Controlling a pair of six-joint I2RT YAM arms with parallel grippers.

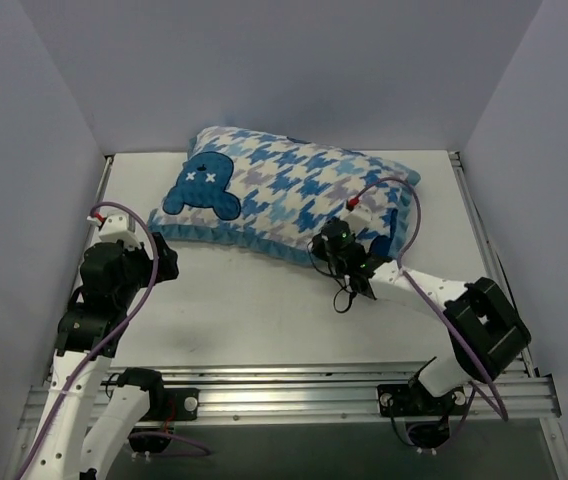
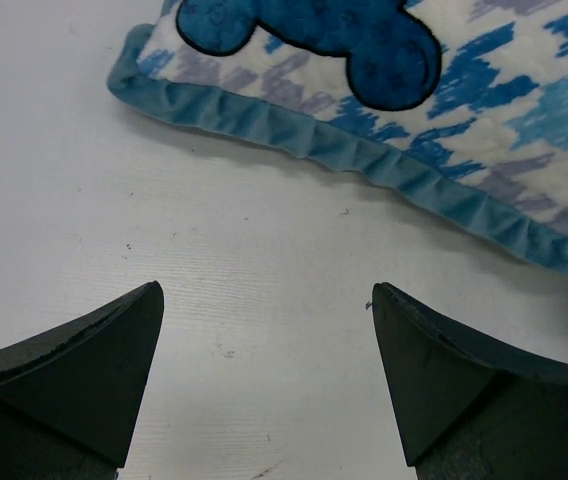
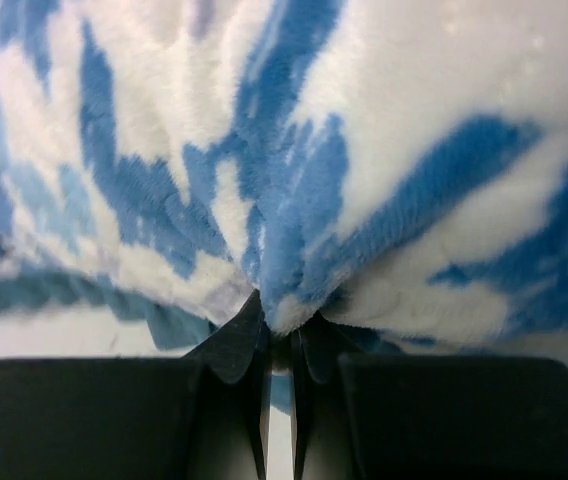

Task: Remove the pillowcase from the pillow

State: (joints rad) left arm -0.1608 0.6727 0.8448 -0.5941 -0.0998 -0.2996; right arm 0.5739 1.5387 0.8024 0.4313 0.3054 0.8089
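Observation:
The pillowcase (image 1: 284, 195), blue-white houndstooth with a dark blue bear patch (image 1: 202, 186) and ruffled light-blue edging, lies across the far middle of the table and covers the pillow, which is hidden inside it. My right gripper (image 1: 336, 250) is at its near edge towards the right, shut on a pinched fold of the houndstooth fabric (image 3: 284, 300). My left gripper (image 1: 164, 262) is open and empty, hovering over bare table short of the pillowcase's near left edge (image 2: 364, 160).
The white table (image 1: 244, 310) is enclosed by grey walls at the left, back and right. A metal rail (image 1: 294, 385) with the arm bases runs along the near edge. Cables loop from both arms.

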